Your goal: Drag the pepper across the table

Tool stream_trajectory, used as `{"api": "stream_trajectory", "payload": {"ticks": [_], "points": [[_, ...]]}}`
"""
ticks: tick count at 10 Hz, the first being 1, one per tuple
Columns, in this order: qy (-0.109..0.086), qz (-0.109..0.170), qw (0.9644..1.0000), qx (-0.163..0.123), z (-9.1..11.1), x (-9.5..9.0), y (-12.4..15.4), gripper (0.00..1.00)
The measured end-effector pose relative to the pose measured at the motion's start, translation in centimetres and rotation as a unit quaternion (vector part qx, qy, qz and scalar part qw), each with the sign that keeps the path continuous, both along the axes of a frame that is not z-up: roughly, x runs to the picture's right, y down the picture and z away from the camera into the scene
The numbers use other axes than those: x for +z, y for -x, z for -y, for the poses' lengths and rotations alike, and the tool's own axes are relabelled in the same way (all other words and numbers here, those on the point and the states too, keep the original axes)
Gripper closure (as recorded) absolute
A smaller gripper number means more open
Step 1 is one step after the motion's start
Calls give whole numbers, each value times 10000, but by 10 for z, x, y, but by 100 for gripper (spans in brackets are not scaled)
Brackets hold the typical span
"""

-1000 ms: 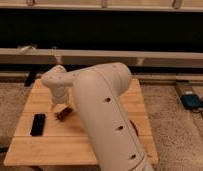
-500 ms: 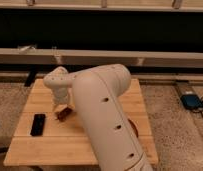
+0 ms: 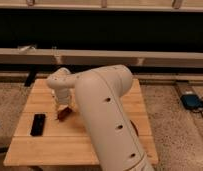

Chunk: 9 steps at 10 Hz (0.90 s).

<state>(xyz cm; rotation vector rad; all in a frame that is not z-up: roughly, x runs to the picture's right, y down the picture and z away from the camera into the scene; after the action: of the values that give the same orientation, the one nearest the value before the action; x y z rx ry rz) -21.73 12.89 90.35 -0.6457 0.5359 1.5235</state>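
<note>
Change: the gripper has come down a little and to the right over the last second, its jaws closing. The pepper (image 3: 64,114) is at the same spot on the table (image 3: 45,150) as before.

Gripper: lowered over the left half of the table, roughly midway between the far edge and the near edge. It points straight down with its tip at the planks.

Jaws: they stand apart and are closing. They are pale against the pale wood, and the wrist above covers part of them.

Pepper: a small dark red sliver lying on the table in the left half, right at the tip of the jaws. It shows between them and a little toward the near edge. It is either touching the jaws or just clear of them, and which of the two is unclear.

Arm (image 3: 107,115): a thick white arm comes in from the near right corner and sweeps over the middle of the table, hiding much of the centre and the near right part. Its wrist bends down to the left, ending in the gripper.

Phone (image 3: 38,124): flat and black, lying close to the left edge. It is nearer the near left corner than the pepper is, and clearly apart from both the pepper and the gripper.

Table: pale wooden planks, standing on a speckled floor (image 3: 170,125).

Blue device (image 3: 191,101): on the floor well beyond the right edge, with a cable trailing from it.

Ledge (image 3: 145,56): a long pale ledge beyond the far edge, set against a dark wall.
</note>
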Motion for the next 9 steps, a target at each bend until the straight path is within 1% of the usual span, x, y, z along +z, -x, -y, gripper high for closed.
{"api": "stream_trajectory", "payload": {"ticks": [2, 3, 4, 5, 6, 9], "points": [[-54, 57, 9999, 100, 2, 1, -1, 64], [-78, 76, 9999, 133, 3, 1, -2, 76], [-97, 105, 9998, 123, 4, 0, 0, 87], [-128, 139, 9998, 88, 6, -1, 2, 94], [-167, 188, 9997, 57, 8, -3, 6, 99], [-354, 318, 9989, -32, 18, -9, 13, 100]]}}
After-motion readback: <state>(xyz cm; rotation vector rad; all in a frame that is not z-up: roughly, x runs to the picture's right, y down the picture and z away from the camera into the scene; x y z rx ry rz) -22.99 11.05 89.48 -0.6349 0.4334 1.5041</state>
